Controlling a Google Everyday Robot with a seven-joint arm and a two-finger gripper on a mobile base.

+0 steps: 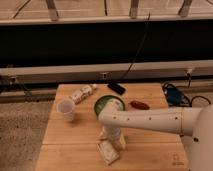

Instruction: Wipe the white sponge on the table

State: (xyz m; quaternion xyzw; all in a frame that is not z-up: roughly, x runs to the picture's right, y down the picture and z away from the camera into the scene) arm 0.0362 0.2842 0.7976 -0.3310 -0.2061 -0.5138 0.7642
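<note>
Warm, yellowish indoor light falls from above and lights the wooden desk (75, 145) evenly, with no strong glare. The wall band behind it is very dark, almost black, while the strip along the top is pale. The whole view is soft and grainy, with blurred edges. The gripper (112, 141) hangs low over the white sponge (108, 152) near the front edge, casting only a faint, short shadow beneath the arm (150, 120)
</note>
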